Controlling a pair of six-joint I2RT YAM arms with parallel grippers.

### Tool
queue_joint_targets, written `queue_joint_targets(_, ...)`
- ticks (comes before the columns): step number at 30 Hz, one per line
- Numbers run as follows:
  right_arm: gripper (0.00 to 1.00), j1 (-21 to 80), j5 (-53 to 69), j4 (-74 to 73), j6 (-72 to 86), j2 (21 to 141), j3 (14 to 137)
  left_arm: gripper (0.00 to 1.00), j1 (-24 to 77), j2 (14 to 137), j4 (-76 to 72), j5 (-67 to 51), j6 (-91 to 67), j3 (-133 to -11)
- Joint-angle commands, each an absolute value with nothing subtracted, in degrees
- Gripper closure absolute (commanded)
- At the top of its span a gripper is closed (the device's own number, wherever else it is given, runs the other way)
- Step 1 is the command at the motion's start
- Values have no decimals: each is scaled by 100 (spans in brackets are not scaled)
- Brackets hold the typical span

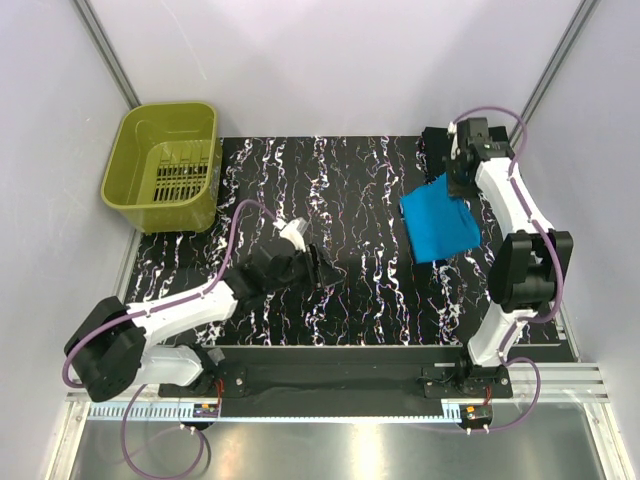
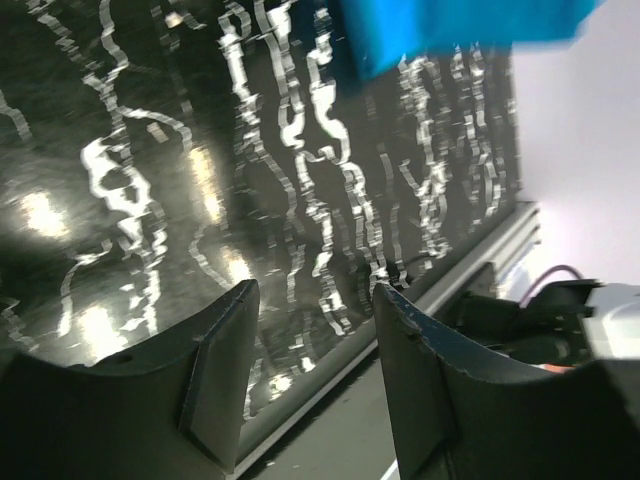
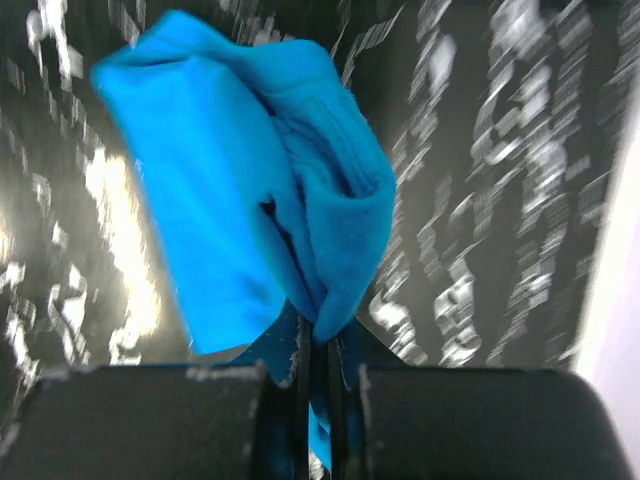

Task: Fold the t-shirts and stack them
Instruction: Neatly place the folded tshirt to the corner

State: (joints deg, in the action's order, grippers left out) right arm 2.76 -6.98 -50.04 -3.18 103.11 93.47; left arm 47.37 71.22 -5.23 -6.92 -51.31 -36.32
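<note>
The turquoise-blue t-shirt is bunched into a rough folded bundle by the right edge of the tabletop, closer to the far right corner than to the near one. In the right wrist view the t-shirt shows as doubled layers with a rolled hem, and a pinch of its cloth runs down between the two fingers. The right claw is clenched on that pinch, its fingers pressed nearly together with only blue cloth between them. Whether the bundle's lower edge touches the tabletop cannot be told.

The left claw hovers over the middle of the tabletop, toward the near edge and well apart from the t-shirt. It is released: in its own wrist view the claw has its two dark fingers spread wide with only the white-veined black surface between them, and a strip of the blue cloth at the top.

An olive-green basket sits at the far left corner.
</note>
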Motion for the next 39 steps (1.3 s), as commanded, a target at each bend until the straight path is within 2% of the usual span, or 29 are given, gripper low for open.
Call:
queue_joint_targets(1,100,281,-1379,-4983,-887,10581,10211,46,4623,6952,-607,-861,-4904,-3516)
queue_joint_targets(12,100,228,-1240,-5071,-1239,11522,12242,47,3965,7417,-404,-1520,-4694,-3823)
queue_joint_targets(21,100,211,-1336,-5817,-1511,12664,14560,47,3578,8156,-413,-2074,-4597,-4385)
queue_joint_targets(29,100,167,-967,-5792,-1512,13052,14985,48,3393,8437,-413,-2302,-4535,-4535)
queue_joint_targets(39,100,176,-607,-5915,-1160,12542,15117,48,3287,8701,-589,-2487,-4667,-4632)
